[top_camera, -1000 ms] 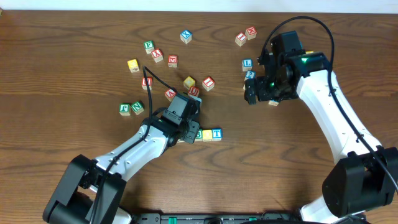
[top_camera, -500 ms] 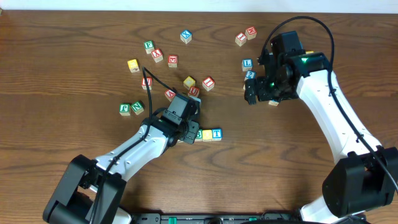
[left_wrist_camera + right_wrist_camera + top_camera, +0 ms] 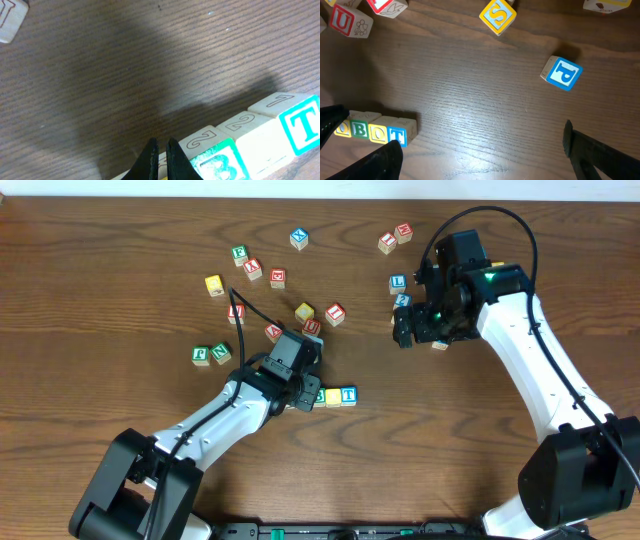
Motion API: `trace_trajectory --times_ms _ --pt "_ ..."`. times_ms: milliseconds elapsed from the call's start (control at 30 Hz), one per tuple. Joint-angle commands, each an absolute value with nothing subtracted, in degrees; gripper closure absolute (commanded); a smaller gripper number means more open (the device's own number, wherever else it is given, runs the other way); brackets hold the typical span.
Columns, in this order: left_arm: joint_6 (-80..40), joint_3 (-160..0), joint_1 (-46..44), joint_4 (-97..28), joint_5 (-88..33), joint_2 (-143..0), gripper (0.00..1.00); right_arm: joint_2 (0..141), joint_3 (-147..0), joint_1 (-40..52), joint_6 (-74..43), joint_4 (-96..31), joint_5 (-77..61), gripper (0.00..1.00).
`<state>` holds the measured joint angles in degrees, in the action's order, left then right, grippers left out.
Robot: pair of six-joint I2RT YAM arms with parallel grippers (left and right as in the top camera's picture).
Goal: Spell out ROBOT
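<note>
A row of letter cubes lies on the table just below centre: blue T (image 3: 348,394), a yellow cube (image 3: 334,396) and green B (image 3: 320,395). In the right wrist view the row reads O (image 3: 342,129), B (image 3: 360,130), O (image 3: 380,133), T (image 3: 397,136). Its left end is hidden behind my left gripper. My left gripper (image 3: 306,392) is shut and empty, its tips (image 3: 160,150) hovering over the cube left of the B (image 3: 215,160). My right gripper (image 3: 485,160) hangs open and empty over bare wood at the right (image 3: 403,332).
Loose cubes lie scattered across the back of the table: a blue P (image 3: 562,73), a yellow S (image 3: 497,15), a red U (image 3: 350,22), green cubes (image 3: 210,354) at the left, a blue L (image 3: 398,283) and a blue cube (image 3: 298,238).
</note>
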<state>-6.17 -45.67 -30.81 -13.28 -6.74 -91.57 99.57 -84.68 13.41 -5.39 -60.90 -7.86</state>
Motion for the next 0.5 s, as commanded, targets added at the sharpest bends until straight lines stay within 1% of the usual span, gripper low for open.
trace_trajectory --times_ms 0,67,233,400,467 --pt "-6.52 -45.89 -30.55 -11.66 -5.21 -92.05 0.93 98.15 -85.49 13.58 -4.62 -60.97 -7.62 0.01" --pt "-6.55 -45.89 -30.55 -10.55 -3.9 -92.05 0.92 98.13 -85.49 13.58 -4.54 -61.04 -7.6 0.01" --pt "-10.55 -46.57 -30.55 -9.47 6.44 -91.94 0.93 98.13 -85.49 13.58 -4.14 -61.1 -7.6 0.01" --pt "-17.47 -46.59 -30.55 -11.88 14.11 -91.26 0.93 98.13 -85.49 13.54 -3.51 -61.1 -7.4 0.01" --pt "-21.3 -46.59 -30.55 -15.57 16.25 -90.85 0.93 98.15 -85.49 13.58 -3.55 -61.19 -7.42 0.01"
